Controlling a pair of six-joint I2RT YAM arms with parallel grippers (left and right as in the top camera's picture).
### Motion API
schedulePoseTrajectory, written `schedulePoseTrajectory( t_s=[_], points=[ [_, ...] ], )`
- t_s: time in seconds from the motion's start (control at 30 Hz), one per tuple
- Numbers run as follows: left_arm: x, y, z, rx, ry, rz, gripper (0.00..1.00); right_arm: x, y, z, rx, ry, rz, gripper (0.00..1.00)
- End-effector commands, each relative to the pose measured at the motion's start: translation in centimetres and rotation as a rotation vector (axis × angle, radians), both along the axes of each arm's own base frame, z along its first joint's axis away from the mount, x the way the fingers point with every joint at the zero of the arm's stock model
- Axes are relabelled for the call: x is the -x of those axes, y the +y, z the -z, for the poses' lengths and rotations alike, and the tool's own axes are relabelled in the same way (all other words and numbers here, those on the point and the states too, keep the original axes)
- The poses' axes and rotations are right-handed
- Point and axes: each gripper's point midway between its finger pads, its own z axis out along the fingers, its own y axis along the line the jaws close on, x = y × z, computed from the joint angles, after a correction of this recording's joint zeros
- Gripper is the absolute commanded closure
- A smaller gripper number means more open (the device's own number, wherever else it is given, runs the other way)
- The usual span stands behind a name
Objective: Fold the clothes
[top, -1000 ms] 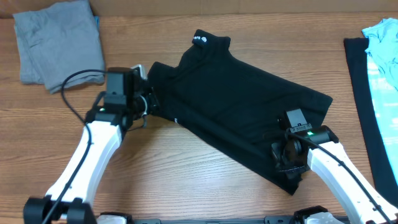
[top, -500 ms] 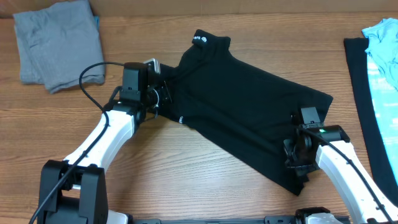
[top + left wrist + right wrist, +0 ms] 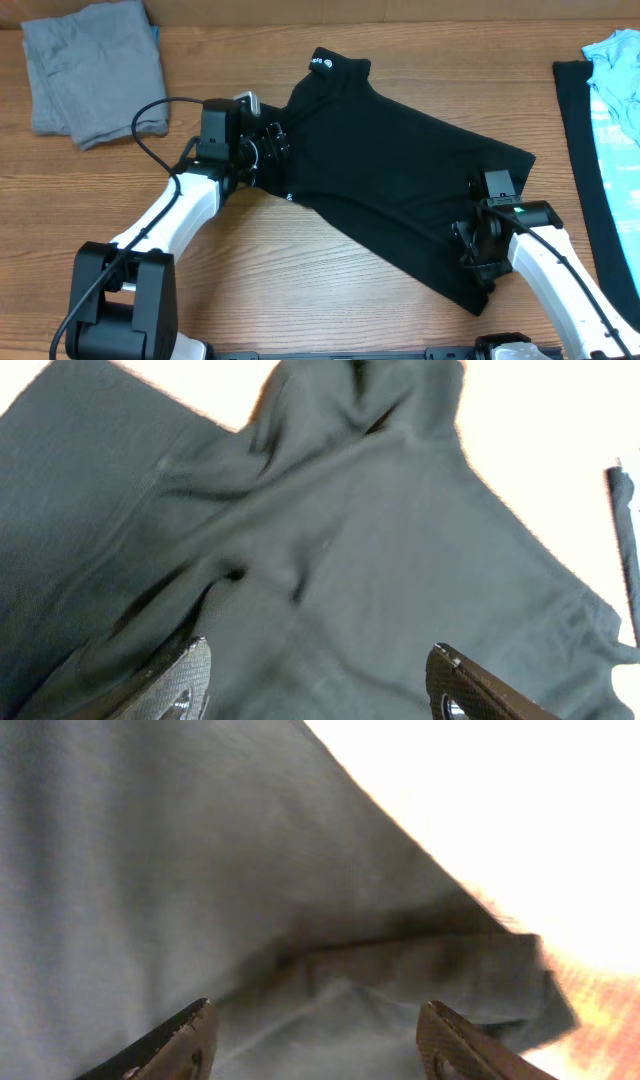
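The black shirt (image 3: 400,190) lies slantwise mid-counter, neck toward the left. The left tool (image 3: 318,675) is over its sleeve side, released, fingers apart above bunched cloth. The right tool (image 3: 315,1038) is likewise released, over the hem corner by the near edge. The step looks like choosing grasp points for a fold; next, each tool must pinch an edge cleanly. A white round logo (image 3: 330,66) and lettering mark a sleeve, too small to read.

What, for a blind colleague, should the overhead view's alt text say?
A black T-shirt lies spread diagonally on a wooden table, the left gripper open at one edge, the right gripper open at its bottom corner. Folded grey cloth lies beyond.
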Motion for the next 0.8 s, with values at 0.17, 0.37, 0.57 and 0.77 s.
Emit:
schedulePoseTrajectory(
  t_s=[0.17,0.37,0.57,0.77],
  points=[
    [1.5,2.5,-2.0,-0.128,0.081,0.068,0.6,-2.1,2.1,-3.3,-0.103,-0.052,-0.235,0.4],
    [3.3,2.9,1.7,-0.19,0.223,0.065,0.81,-1.0,4.5,-2.1,-0.249,-0.012,-0.278,0.78],
    [3.1,2.8,5.5,-0.194,0.298,0.074,0.89,-0.4,4.8,-0.8,-0.271,0.028,-0.27,0.91],
    [2.1,4.4,7.8,-0.254,0.31,0.025,0.91,-0.5,5.1,-0.1,-0.286,0.053,-0.267,0.91]
  ],
)
